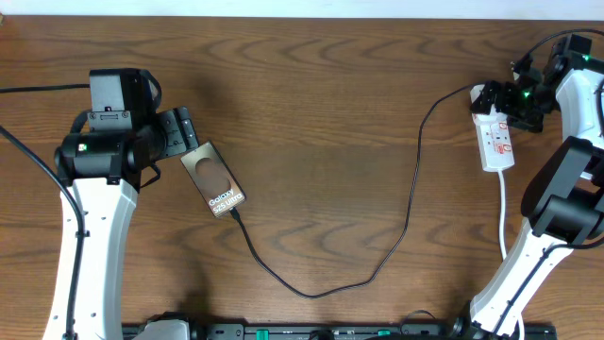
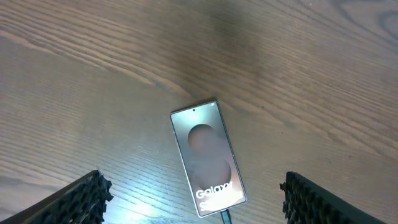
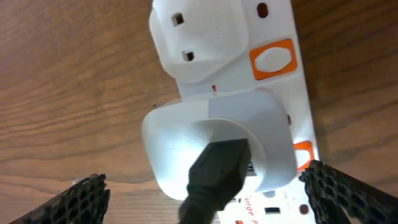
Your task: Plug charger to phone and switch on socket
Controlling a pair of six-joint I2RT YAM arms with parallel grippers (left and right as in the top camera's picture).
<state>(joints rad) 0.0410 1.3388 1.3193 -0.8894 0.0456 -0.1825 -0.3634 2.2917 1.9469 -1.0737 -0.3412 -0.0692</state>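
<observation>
Black charger (image 3: 214, 177) plug, seated in a white adapter (image 3: 217, 137), sits squarely between the wide-spread, empty fingers (image 3: 81, 199) of the right gripper (image 3: 211, 202), poised over the socket (image 3: 277, 28), whose long axis runs straight ahead of that hand. One orange-framed switch (image 3: 272, 59) lies ahead, toward the finger on the view's right; another peeks out beside the adapter, closer in. Pressing falls to this arm. Well apart, the left gripper (image 2: 196, 202) hangs spread above the phone (image 2: 208, 162), its near end apparently already plugged.

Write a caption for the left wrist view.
Open left gripper over the phone, charger plugged into its near end.
</observation>
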